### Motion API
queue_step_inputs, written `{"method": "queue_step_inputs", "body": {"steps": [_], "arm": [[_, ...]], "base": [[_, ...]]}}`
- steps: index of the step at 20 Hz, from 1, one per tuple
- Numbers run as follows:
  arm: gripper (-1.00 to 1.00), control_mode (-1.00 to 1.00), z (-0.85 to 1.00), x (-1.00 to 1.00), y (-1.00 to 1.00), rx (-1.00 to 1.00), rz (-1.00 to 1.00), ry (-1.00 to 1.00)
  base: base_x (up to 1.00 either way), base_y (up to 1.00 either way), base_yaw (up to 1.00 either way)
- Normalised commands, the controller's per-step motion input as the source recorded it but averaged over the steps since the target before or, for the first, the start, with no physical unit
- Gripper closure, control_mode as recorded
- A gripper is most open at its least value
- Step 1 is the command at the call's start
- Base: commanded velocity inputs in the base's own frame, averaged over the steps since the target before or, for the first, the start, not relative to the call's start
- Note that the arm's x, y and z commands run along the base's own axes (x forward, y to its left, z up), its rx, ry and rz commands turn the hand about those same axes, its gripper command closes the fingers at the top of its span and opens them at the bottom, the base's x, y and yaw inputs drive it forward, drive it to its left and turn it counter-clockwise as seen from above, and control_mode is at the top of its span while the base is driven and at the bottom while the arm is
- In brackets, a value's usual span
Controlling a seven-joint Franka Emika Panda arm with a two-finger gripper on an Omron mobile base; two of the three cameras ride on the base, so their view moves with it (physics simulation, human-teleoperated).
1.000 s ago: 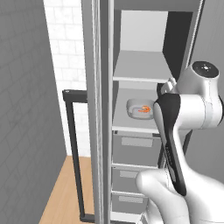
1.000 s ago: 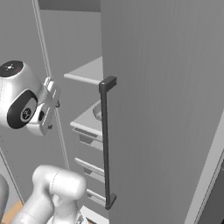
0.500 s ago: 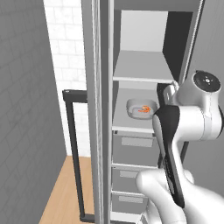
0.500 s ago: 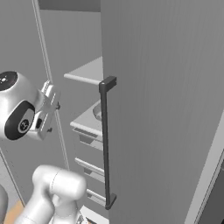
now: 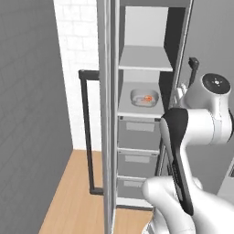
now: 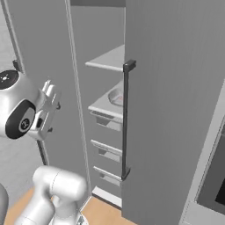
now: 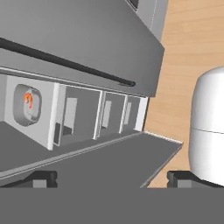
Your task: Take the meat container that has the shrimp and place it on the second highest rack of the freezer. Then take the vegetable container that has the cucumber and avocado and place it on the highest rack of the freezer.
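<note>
My fingers (image 7: 112, 177) are spread wide, grasping nothing, outside the freezer (image 5: 151, 27). Well ahead of them, the tray (image 5: 144, 97) with the shrimp (image 5: 148, 98) sits on the lower shelf (image 5: 132, 109), above the drawers (image 5: 137, 132).

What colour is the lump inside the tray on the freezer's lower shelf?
Orange-pink: the shrimp, clearest in the left base view.

The freezer (image 5: 145, 114) stands open, its door (image 5: 106, 114) swung out to the left, nearer than the shelves. Inside, the highest rack (image 5: 145, 59) sits above a lower shelf (image 5: 137, 108), with drawers (image 5: 139, 132) stacked beneath. The meat container (image 5: 145, 97) rests on the lower shelf, the shrimp (image 5: 148, 98) in it. The gripper (image 6: 52, 94) is near, outside the freezer, right of its opening
</note>
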Motion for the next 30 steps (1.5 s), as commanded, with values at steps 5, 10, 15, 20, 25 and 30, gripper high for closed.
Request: {"method": "queue_step_inputs", "body": {"steps": [5, 10, 15, 20, 25, 30], "arm": [[-1.00, 1.00, 0.00, 0.00, 0.00, 0.00, 0.00, 0.00], [-1.00, 1.00, 0.00, 0.00, 0.00, 0.00, 0.00, 0.00], [-1.00, 1.00, 0.00, 0.00, 0.00, 0.00, 0.00, 0.00], [-1.00, 1.00, 0.00, 0.00, 0.00, 0.00, 0.00, 0.00], [-1.00, 1.00, 0.00, 0.00, 0.00, 0.00, 0.00, 0.00], [-1.00, 1.00, 0.00, 0.00, 0.00, 0.00, 0.00, 0.00]], "base": [[-0.94, -0.06, -0.15], [-0.41, -0.40, -0.64], [-0.02, -0.52, -0.78], [0.00, -0.85, -0.67], [0.04, -0.75, -0.67], [0.27, -0.59, -0.64]]}}
